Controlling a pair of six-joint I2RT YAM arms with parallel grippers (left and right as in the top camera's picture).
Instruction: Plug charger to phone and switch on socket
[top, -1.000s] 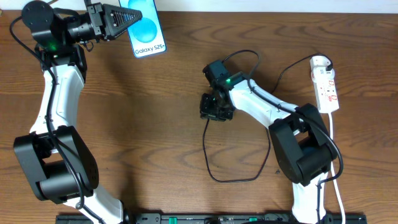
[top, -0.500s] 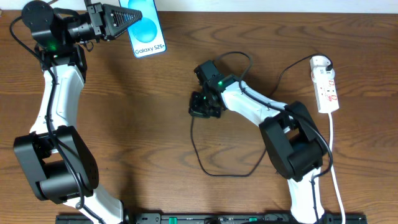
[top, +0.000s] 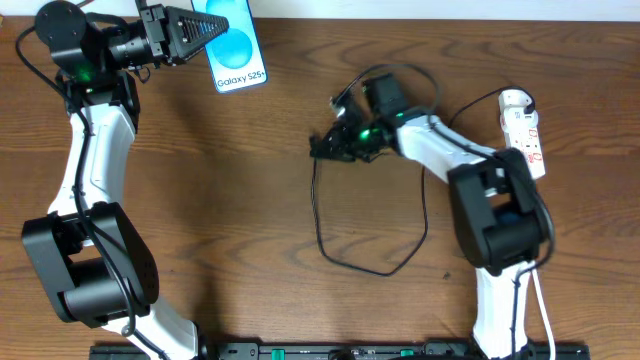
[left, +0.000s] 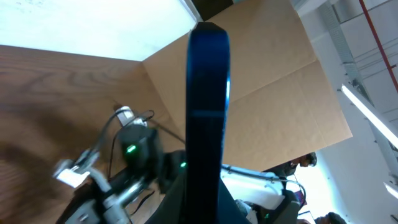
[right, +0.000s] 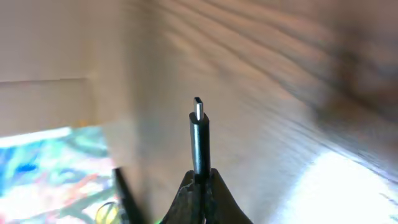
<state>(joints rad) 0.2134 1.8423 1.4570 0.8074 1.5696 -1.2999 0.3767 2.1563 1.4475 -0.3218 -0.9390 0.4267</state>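
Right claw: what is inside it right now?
The right claw pinches the charger plug, its metal tip poking out. The plug's base is covered by the fingers, and the cable hangs out.

overhead looks straight down at the table (top: 250, 200); wrist views look closely along their jaws.

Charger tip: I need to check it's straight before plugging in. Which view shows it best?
Right wrist: the tip stands close and sharp, pinched in the right claw. Overhead shows only the cable loop, the tip too small to tell. Left wrist shows the phone edge-on, no tip.
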